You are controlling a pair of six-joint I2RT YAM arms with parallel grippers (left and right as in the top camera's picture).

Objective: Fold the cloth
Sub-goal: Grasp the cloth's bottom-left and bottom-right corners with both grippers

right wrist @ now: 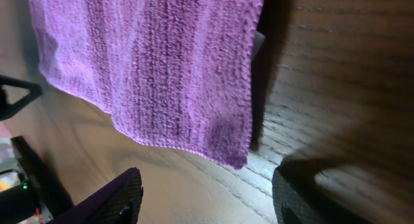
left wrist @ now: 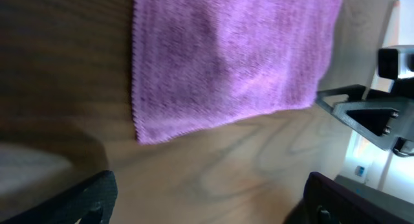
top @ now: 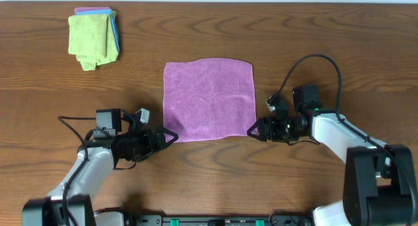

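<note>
A robot lab is shown: robot arms [top: 91,164] [top: 333,131] are set at the lower left and lower right of a wooden table [top: 209,180], with a black cable [top: 313,56].

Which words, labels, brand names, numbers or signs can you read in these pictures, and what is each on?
None can be read.
The purple cloth is plain; the folded cloths, the table, the left gripper and the right gripper show no legible marking.
A small blue spot in the left wrist view is too blurred to read.

Lilac cloth [top: 208,99], flat and unfolded
</note>
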